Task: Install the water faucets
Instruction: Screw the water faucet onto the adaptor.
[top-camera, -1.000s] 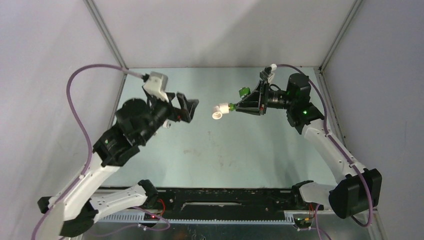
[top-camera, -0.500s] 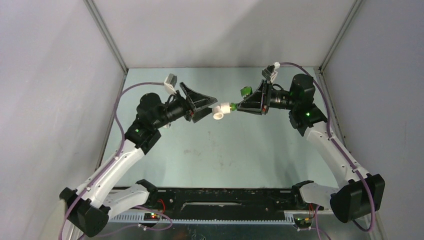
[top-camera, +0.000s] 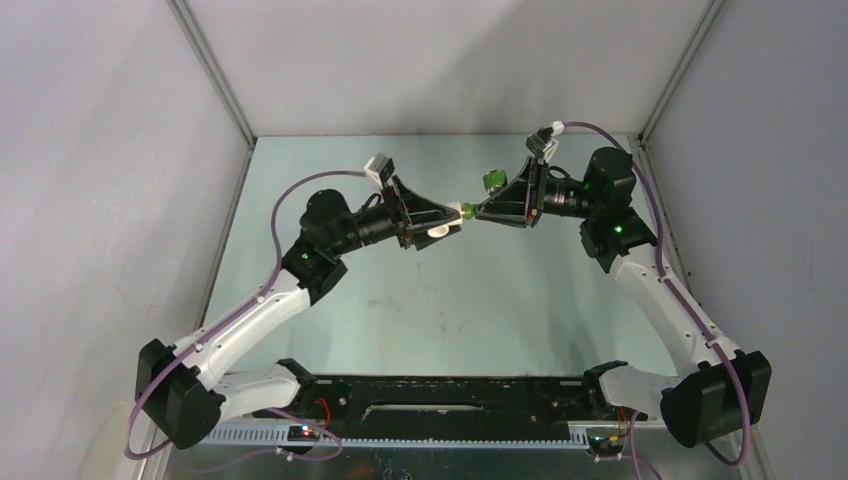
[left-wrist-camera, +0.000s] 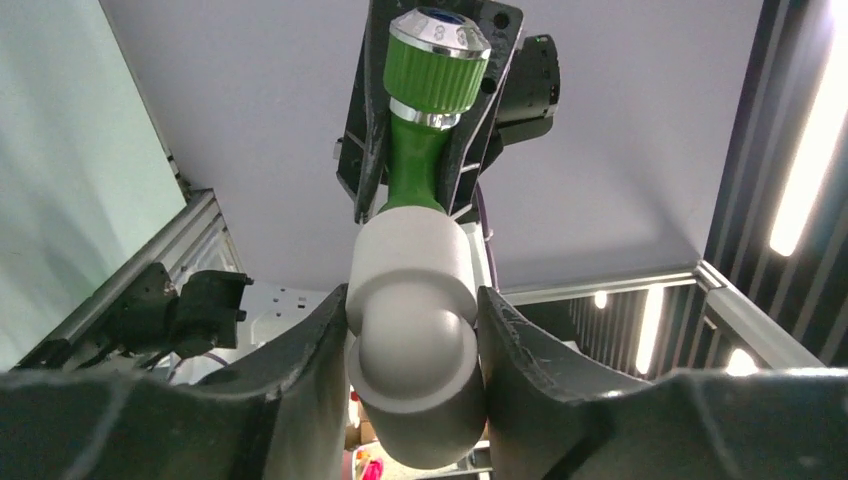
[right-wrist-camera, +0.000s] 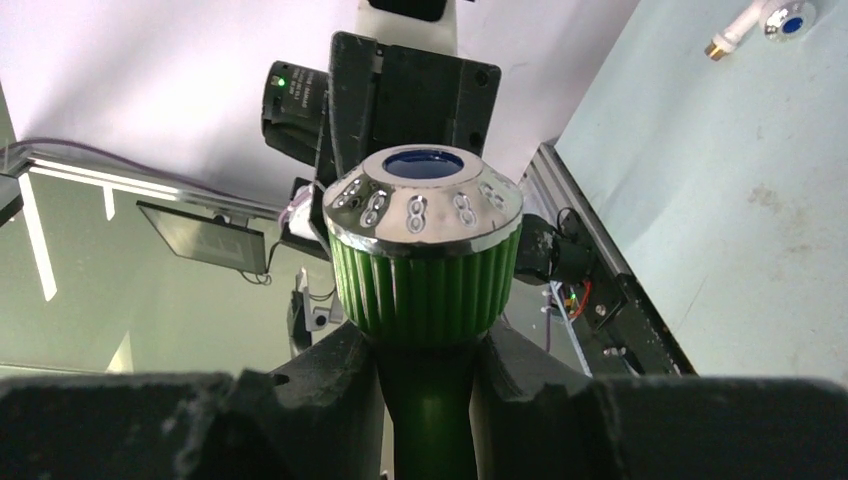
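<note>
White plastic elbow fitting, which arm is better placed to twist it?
Left: the left gripper hugs both sides of the white plastic elbow fitting; the right gripper only holds the green plastic faucet.

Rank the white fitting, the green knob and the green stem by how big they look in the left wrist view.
Largest: white fitting, though it also sits nearest the camera.
Middle: green knob.
Smallest: green stem.

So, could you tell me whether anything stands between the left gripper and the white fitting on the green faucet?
Nothing visible does. The fingers of the left gripper sit against both sides of the white fitting, which is mounted on the end of the green faucet held by the right gripper.
</note>
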